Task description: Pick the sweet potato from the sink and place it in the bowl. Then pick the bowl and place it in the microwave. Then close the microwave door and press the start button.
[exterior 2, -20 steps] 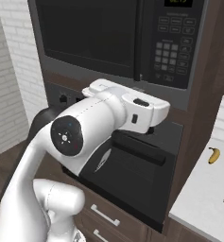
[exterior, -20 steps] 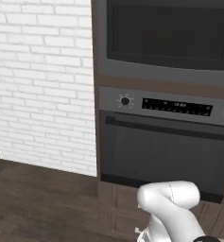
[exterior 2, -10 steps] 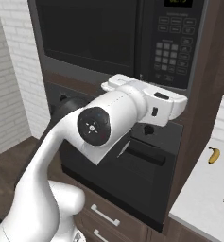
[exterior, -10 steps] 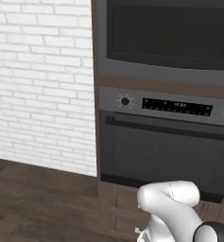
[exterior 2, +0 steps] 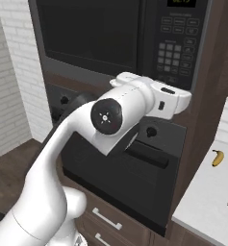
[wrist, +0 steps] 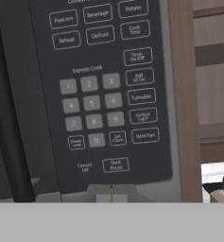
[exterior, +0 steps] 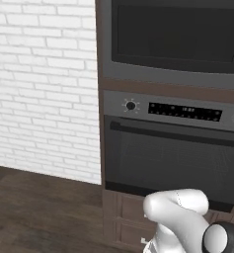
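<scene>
**Arm raised to the microwave keypad, door shut**

Left base view: one microwave [exterior: 175, 37] is seen built in above one oven [exterior: 173, 148], its top and right side cut off by the frame. The microwave door [exterior: 177, 34] is shut; nothing behind its dark glass can be made out. One knob [exterior: 131, 105] is fully visible on the oven panel, a second is clipped at the right edge. A white brick wall [exterior: 42, 89] is seen to the left.

Right base view: the keypad [exterior 2: 175, 45] is seen right of the door, its lower part hidden by the white arm [exterior 2: 110, 120], which also covers much of the oven front. One banana [exterior 2: 217, 157] is seen on the pale worktop [exterior 2: 207, 197] at the right.

Hand view: the keypad is seen close up, and one Start/Pause button [wrist: 116, 164] is made out in the bottom row. The fingers [wrist: 111, 194] are closed on nothing, their tips just below that button; contact cannot be judged.
</scene>
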